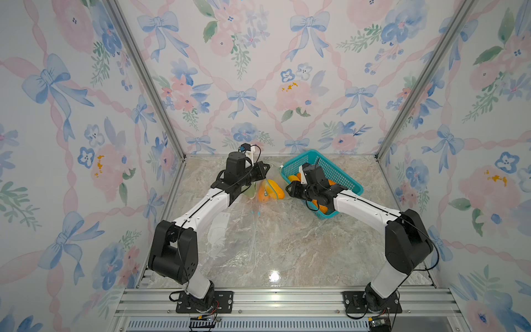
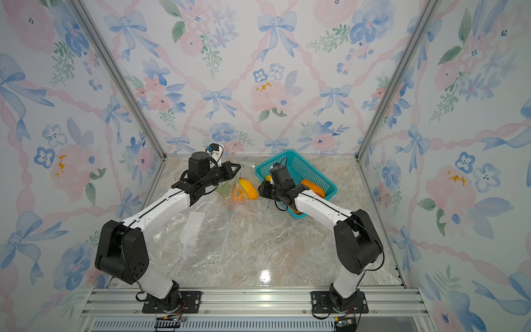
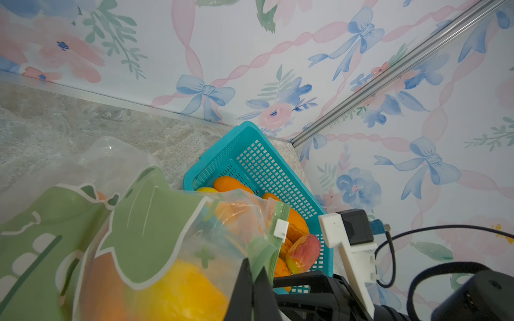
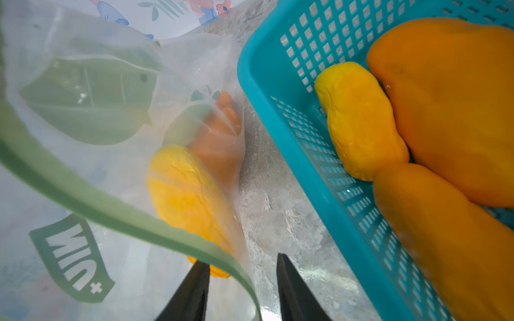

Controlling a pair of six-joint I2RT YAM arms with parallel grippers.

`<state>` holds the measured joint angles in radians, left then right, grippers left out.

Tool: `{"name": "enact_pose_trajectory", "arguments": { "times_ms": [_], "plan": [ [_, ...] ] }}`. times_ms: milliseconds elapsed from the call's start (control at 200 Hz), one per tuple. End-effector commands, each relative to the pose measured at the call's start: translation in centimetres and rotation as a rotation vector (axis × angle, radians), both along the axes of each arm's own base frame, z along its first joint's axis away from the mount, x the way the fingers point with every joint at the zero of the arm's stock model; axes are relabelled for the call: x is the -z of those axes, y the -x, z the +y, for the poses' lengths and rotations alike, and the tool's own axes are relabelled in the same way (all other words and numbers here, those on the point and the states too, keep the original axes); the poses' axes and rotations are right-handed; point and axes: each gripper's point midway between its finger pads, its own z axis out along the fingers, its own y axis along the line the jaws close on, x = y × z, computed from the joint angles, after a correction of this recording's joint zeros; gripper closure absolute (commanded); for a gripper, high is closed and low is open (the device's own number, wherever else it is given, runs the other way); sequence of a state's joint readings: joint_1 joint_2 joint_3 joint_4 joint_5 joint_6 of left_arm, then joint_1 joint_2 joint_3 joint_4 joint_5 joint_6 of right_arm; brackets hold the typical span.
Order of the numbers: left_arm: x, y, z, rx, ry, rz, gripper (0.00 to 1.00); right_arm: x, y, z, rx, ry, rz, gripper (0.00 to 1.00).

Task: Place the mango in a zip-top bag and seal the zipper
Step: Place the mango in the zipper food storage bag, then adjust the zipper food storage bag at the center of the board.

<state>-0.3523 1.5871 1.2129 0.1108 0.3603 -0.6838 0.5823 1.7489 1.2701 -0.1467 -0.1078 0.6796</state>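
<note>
left gripper (image 3: pixel 253 273) pinching green rim of bag (image 3: pixel 155 211), right gripper (image 4: pixel 242 259) spread astride that rim, mango (image 4: pixel 183 191) inside bag, basket (image 4: pixel 267 91) just beside bag

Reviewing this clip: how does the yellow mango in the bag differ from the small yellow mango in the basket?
The bagged yellow mango sits inside the clear zip-top bag and looks hazy through the plastic; the basket's yellow mango lies bare in the teal basket. The bagged one lies next to one orange mango; the basket's one rests against bigger orange mangoes. Both are yellow, oblong and wrinkled.
</note>
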Motion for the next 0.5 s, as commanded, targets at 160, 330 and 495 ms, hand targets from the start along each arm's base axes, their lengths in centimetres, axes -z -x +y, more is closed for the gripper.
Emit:
{"name": "enact_pose_trajectory", "arguments": {
  "times_ms": [160,330,495],
  "plan": [
    [-2.5,0.1,0.5,0.003,0.03,-0.061,1.0,0.9,-1.3,0.7,0.003,-0.031,-0.014,0.82],
    [-3.3,0.2,0.6,0.005,0.039,-0.075,1.0,-0.9,-1.0,0.4,-0.025,0.008,-0.06,0.97],
    [-4.7,0.6,0.5,0.015,0.054,-0.1,1.0,-3.1,-0.5,0.7,-0.133,0.134,-0.117,1.0]
  ]
}}
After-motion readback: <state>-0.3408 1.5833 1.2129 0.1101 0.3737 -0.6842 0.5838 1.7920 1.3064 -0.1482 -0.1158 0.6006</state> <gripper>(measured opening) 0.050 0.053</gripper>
